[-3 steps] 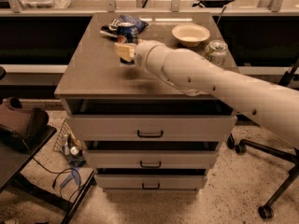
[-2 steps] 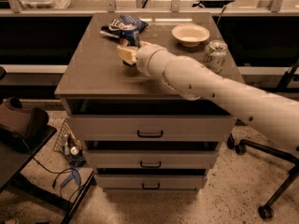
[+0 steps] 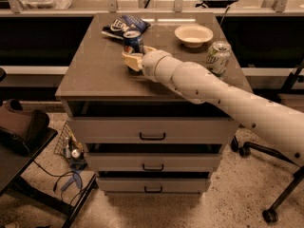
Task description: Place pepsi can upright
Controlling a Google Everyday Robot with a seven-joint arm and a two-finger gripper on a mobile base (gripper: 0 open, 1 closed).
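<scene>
The pepsi can (image 3: 133,42) is dark blue with a silver top. It stands upright on the grey cabinet top (image 3: 95,75), just in front of the blue chip bag (image 3: 124,25). My gripper (image 3: 137,57) reaches in from the right on the long white arm. Its cream fingers (image 3: 129,60) open around the can's lower part and hide its base.
A cream bowl (image 3: 193,34) sits at the back right of the top. A green-and-white soda can (image 3: 217,57) stands near the right edge, behind my arm. Drawers (image 3: 152,136) are below. A dark chair (image 3: 19,127) stands at the left and a wheeled chair base (image 3: 270,215) at the right.
The pepsi can now shows upright above the gripper, and before it already showed above the fingers. The arm has shifted slightly.
</scene>
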